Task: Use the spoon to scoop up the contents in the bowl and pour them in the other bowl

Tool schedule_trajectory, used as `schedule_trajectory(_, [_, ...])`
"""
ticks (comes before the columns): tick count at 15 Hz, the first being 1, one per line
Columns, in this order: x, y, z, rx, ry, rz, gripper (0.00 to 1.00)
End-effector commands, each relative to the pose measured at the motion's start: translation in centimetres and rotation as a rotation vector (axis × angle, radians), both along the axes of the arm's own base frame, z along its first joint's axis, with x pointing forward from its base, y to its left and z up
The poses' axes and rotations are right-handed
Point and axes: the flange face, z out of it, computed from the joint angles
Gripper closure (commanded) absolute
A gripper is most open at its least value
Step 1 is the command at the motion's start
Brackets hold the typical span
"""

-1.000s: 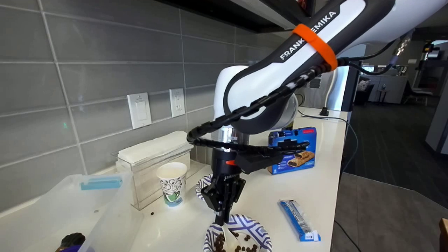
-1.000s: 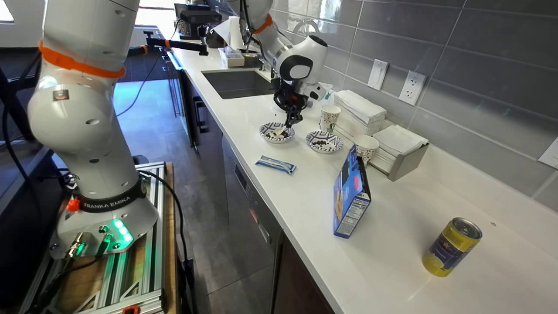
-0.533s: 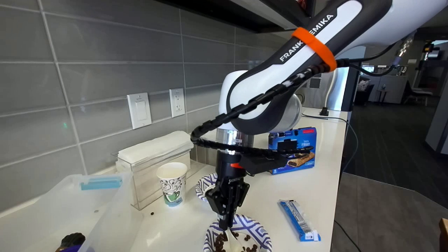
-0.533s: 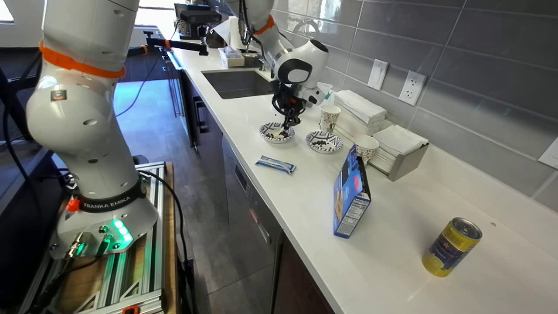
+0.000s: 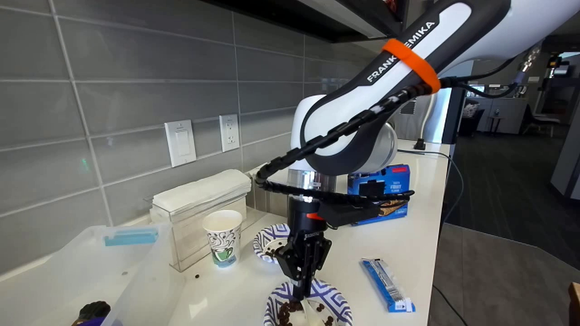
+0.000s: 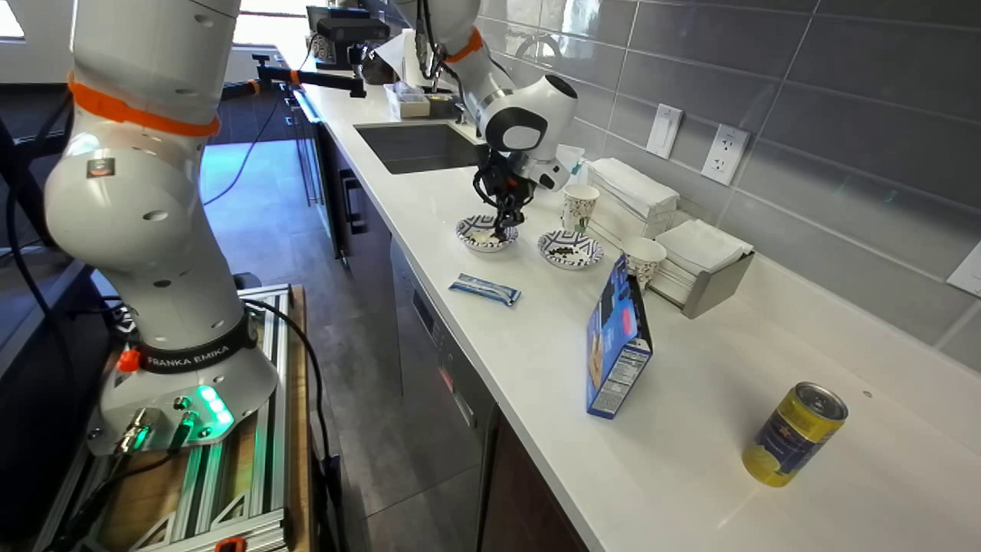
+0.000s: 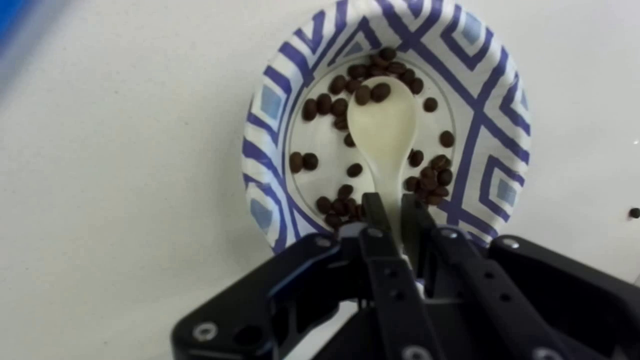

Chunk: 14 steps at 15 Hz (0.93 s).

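Observation:
My gripper (image 7: pixel 391 202) is shut on the pale spoon's handle and holds it tilted, head down, over the blue-and-white patterned bowl (image 7: pixel 270 102). The spoon (image 7: pixel 384 130) has two dark brown beans on its tip. More beans (image 7: pixel 430 180), the contents, lie in groups around the bowl's floor; I see no separate white bits. In an exterior view the gripper (image 5: pixel 302 293) is at the near bowl (image 5: pixel 338 302), with the spoon (image 5: pixel 311 313) inside it. The other bowl (image 6: pixel 586 261) stands beside it with some dark beans in it; it also shows partly behind the gripper (image 5: pixel 272 233).
A paper cup (image 5: pixel 223 240) and a napkin holder (image 5: pixel 204 217) stand by the wall. A blue-and-white packet (image 5: pixel 387 286) lies near the counter edge. A blue box (image 6: pixel 617 341), a yellow can (image 6: pixel 795 435) and a clear bin (image 5: pixel 158 276) are on the counter.
My gripper has moved right and lower in an exterior view, bringing the spoon further into the near bowl. More of the other bowl shows behind it. The spoon stays gripped.

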Motion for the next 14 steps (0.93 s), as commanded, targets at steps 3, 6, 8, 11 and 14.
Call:
schedule_trajectory(3, [-1.4, -0.6, 0.7, -0.002, 0.074, -0.026, 0.97])
schedule_trajectory(6, [-1.6, -0.7, 0.9, -0.009, 0.115, -0.042, 0.97])
schedule_trajectory(8, [-1.6, -0.9, 1.1, -0.015, 0.133, -0.067, 0.97])
schedule_trajectory(11, [-1.3, -1.3, 1.3, -0.014, 0.155, -0.117, 0.97])
schedule_trajectory(14, [-0.6, -1.8, 1.6, 0.014, 0.172, -0.195, 0.97])
